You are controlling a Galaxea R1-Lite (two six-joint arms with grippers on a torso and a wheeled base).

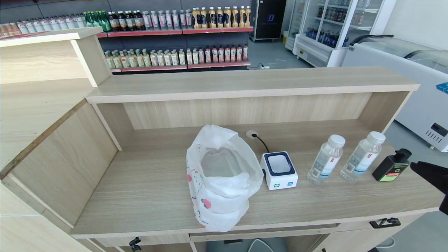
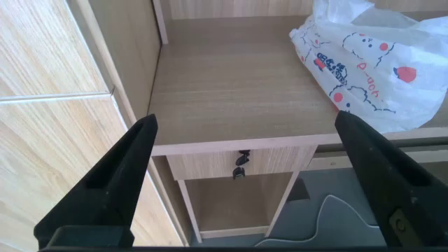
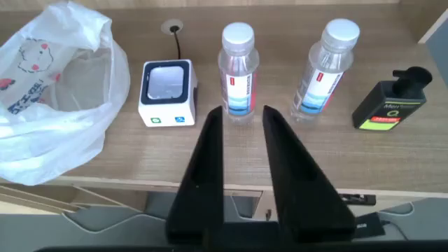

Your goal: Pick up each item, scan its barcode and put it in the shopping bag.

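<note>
Inspector: Left hand (image 2: 245, 122), nearest the lens, hangs off the front left corner of the surface (image 1: 140, 196), released wide and empty. Next along is the shopping bag (image 1: 220, 182), made of thin, crinkled white film with a printed pattern. Its mouth is slumped open upward and nothing can be seen inside.

Assessor: And the goods?

Inspector: All unbagged and upright. Just beside the bag sits the scanner (image 1: 279, 169), a white cube with its window facing up. Then come the first bottle (image 1: 325, 159) and second bottle (image 1: 362, 157), both clear smooth plastic with white caps and what look like barcodes low on the labels. Last is a squat black pump bottle (image 1: 391, 166).

Assessor: Right hand?

Inspector: Right hand (image 3: 241, 115) hovers before the first bottle, its fingers (image 3: 203, 175) narrowly parted and grasping nothing (too narrow for that body, in my judgement). I recommend widening first, then gripping mid-body, since thin plastic may slip or dent. Keep the barcode uncovered and turn it down toward the window.
</note>
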